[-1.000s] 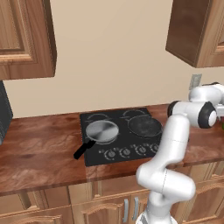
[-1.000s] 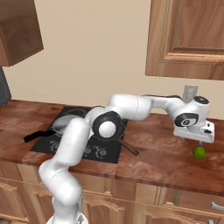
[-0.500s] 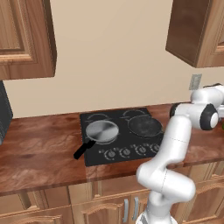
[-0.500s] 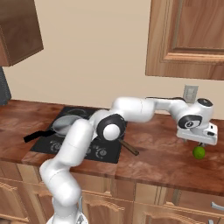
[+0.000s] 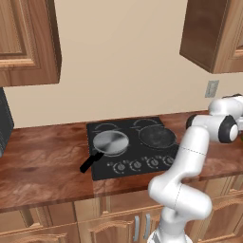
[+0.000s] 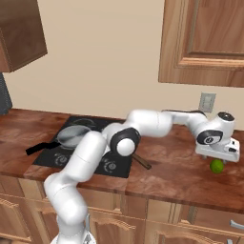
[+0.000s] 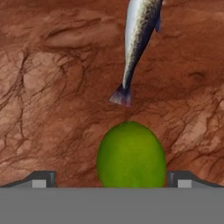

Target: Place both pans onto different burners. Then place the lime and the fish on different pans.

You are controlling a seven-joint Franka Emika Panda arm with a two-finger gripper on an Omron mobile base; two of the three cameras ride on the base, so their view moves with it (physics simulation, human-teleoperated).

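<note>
The silver pan (image 5: 111,142) sits on the front left burner of the black cooktop (image 5: 142,163), its black handle pointing toward the counter's front. The dark pan (image 5: 156,136) rests on a right burner; its handle (image 6: 141,161) sticks out past my arm. Far to the right, the lime (image 6: 217,165) lies on the counter just under my hand. My gripper (image 7: 113,181) is open, with the lime (image 7: 131,157) between the fingertips (image 7: 41,179) and untouched. The fish (image 7: 138,39) lies on the wood just beyond the lime, tail toward it.
Wooden wall cabinets (image 5: 28,42) hang above the counter on both sides. A wall outlet (image 6: 206,102) is set behind the lime's spot. A dark appliance (image 5: 4,124) stands at the far left. Brown counter (image 5: 42,161) spreads left of the cooktop.
My hand has moved a little to the right and come down over the lime. The pans have not moved.
</note>
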